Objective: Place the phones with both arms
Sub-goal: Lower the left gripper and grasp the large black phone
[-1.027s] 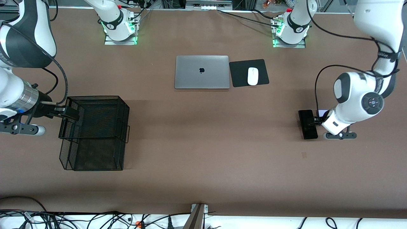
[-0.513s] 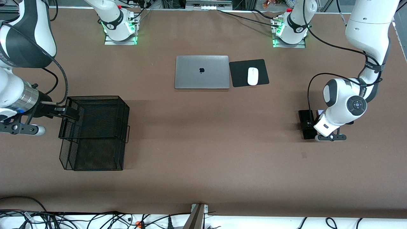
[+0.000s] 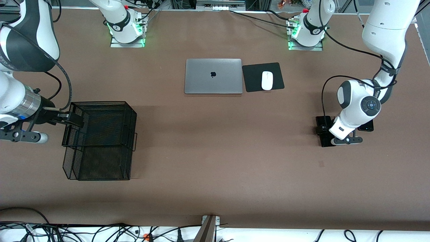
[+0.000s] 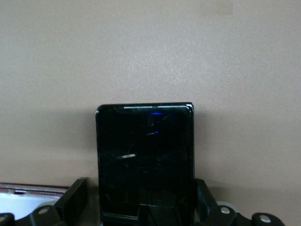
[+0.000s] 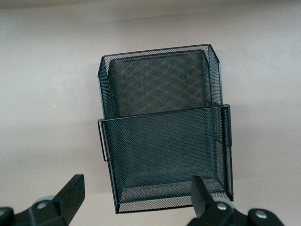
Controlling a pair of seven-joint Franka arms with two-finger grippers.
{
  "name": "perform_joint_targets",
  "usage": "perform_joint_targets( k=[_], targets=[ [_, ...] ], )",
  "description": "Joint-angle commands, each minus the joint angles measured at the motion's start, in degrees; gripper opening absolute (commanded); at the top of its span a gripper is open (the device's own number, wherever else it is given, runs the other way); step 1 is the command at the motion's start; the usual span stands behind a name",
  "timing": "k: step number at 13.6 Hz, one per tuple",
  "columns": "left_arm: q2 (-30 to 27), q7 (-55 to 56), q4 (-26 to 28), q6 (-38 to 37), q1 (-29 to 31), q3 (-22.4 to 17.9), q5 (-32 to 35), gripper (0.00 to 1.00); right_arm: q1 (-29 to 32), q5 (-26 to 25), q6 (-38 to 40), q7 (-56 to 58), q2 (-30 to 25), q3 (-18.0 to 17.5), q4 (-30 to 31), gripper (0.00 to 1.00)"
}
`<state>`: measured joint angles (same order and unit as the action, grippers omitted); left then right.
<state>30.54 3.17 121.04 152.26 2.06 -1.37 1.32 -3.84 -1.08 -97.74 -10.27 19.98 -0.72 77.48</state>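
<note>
I see my left hand spread wide, straddling the long black phone that lies flat on the worktop at the left arm's end. My right hand, also released, hangs over the black mesh basket.

Long black phone: flat on table, left arm's end, glossy dark screen. Lilac phone: just beside it, mostly hidden. Small black phone: flat, nearby.
</note>
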Motion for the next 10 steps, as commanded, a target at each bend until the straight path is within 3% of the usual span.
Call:
perform_joint_targets(
  k=[1, 3, 5, 7, 10],
  targets=[
    [-0.66, 2.28, 1.74, 1.55, -0.65, -0.04, 0.96, 1.0, 0.24, 0.82, -0.17, -0.54, -1.61, -0.25, 1.62, 1.0],
    [-0.05, 2.54, 2.27, 3.48, -0.56, -0.04, 0.96, 1.0, 0.24, 0.82, -0.08, -0.54, -1.61, -0.25, 1.62, 1.0],
    [0.3, 3.77, 2.01, 3.48, -0.56, -0.04, 0.96, 0.43, 0.24, 0.82, -0.08, -0.54, -1.61, -0.25, 1.62, 1.0],
    [0.3, 3.77, 1.92, 3.48, -0.56, -0.04, 0.96, 0.03, 0.24, 0.82, -0.08, -0.54, -1.61, -0.25, 1.62, 1.0],
    [0.04, 5.0, 0.7, 2.52, -0.56, -0.04, 0.96, 0.0, 0.24, 0.82, -0.08, -0.54, -1.61, -0.25, 1.62, 0.99]
  ],
)
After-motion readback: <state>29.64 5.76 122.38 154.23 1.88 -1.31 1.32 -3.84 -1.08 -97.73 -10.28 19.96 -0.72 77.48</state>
